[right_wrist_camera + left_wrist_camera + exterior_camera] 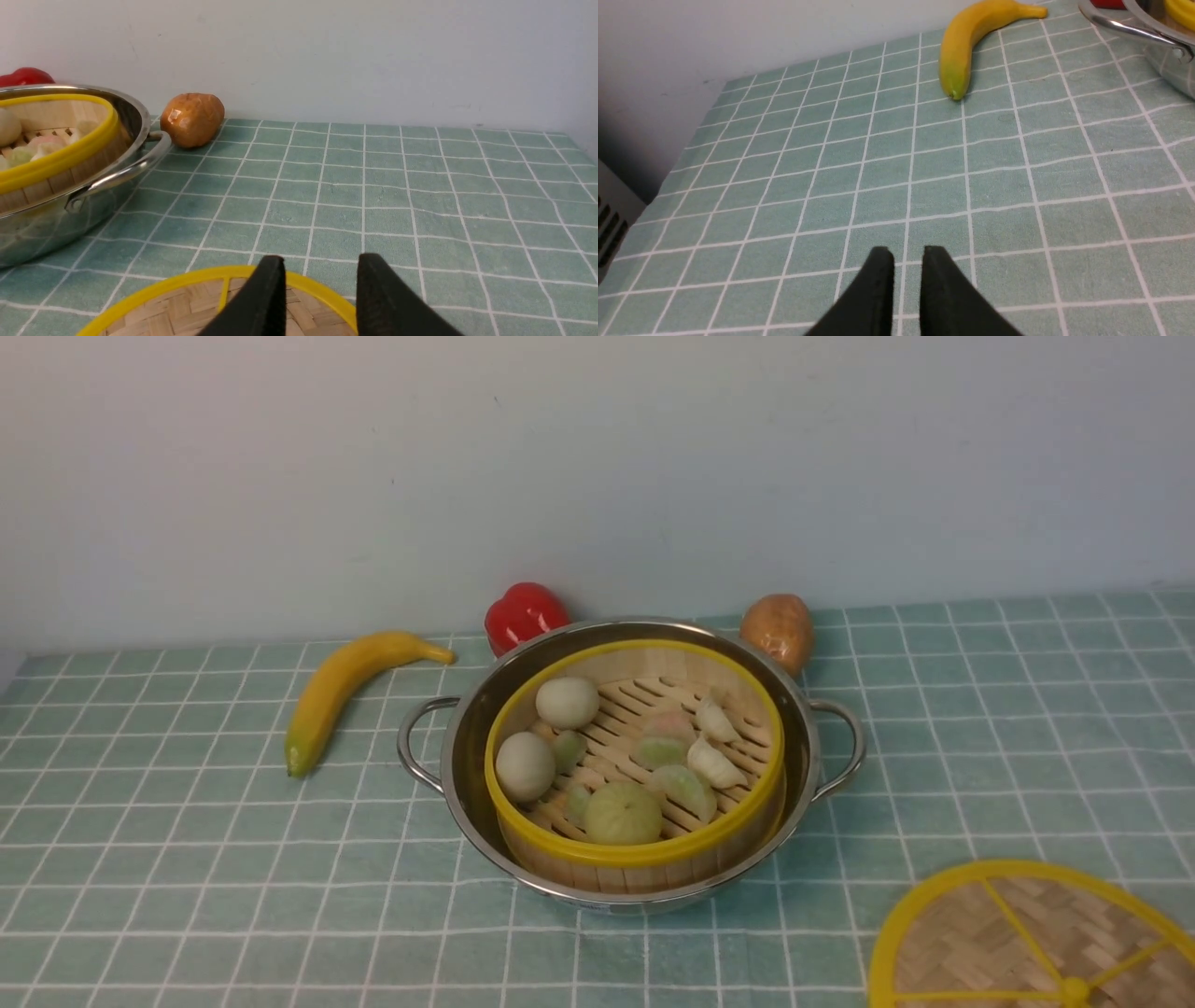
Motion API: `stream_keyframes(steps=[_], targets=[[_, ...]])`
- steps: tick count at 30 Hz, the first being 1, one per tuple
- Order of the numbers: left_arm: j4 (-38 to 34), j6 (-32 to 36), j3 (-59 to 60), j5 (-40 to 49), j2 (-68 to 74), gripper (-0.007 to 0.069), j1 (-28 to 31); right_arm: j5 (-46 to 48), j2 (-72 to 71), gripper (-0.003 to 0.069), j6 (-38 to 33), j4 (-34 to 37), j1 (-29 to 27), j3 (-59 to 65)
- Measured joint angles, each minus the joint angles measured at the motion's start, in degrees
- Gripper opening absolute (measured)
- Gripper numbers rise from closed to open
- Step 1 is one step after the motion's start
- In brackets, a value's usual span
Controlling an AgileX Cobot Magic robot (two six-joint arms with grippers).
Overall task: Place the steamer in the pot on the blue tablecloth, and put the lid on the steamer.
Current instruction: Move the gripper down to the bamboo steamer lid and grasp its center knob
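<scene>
I see yellow-rimmed bamboo steamer [644, 854] inside shiny steel pot [467, 747] | flat woven lid [971, 943] at 5 o'clock | left gripper [908, 254], right gripper [320, 263] parted, empty

no readable text, no labels, brands, numbers, signs

We see a blue-green tablecloth [140, 821] gridded in white lines, a silver pot [471, 737], yellow-rimmed tan steamer [635, 854] and woven lid [971, 933], yellow banana [341, 686], red pepper [525, 613], brown potato [777, 630].
</scene>
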Motion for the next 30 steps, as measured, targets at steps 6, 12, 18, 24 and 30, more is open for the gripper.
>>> stream_keyframes(steps=[6,12,18,24,30], targets=[[0.07,0.0,0.0,0.0,0.0,0.0104,0.0,0.0,0.0,0.024,0.0,0.0,0.0,0.0],[0.07,0.0,0.0,0.0,0.0,0.0115,0.0,-0.15,0.0,0.024,0.83,0.63,0.0,0.0],[0.07,0.0,0.0,0.0,0.0,0.0118,0.0,-7.27,0.0,0.024,4.85,6.61,0.0,-0.2],[0.07,0.0,0.0,0.0,0.0,0.0128,0.0,-0.43,0.92,0.024,1.54,7.42,0.0,-16.17],[0.07,0.0,0.0,0.0,0.0,0.0139,0.0,16.92,6.51,0.024,2.77,11.8,0.0,-31.73]])
